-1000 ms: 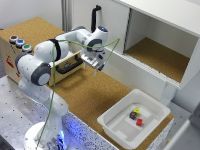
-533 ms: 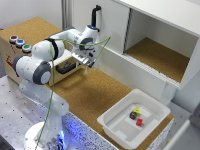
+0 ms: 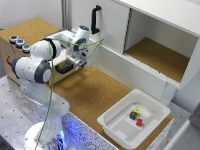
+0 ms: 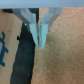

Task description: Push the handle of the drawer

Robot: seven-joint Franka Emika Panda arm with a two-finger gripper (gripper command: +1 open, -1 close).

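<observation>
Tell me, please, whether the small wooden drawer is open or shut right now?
Open, partly: in the exterior view the drawer juts out from the tan box, its dark inside showing. The gripper is beside it.

No readable text, label or number shows in either view. The tan box carries small red marks on its side and, in the wrist view, blue marks, all too blurred to read.

You see a white cabinet w/ open compartment, cork-coloured floor, upright black door handle. At the exterior view's lower right, a white tray holds three small blocks: dark, yellow, red. Cork surface spans between.
</observation>
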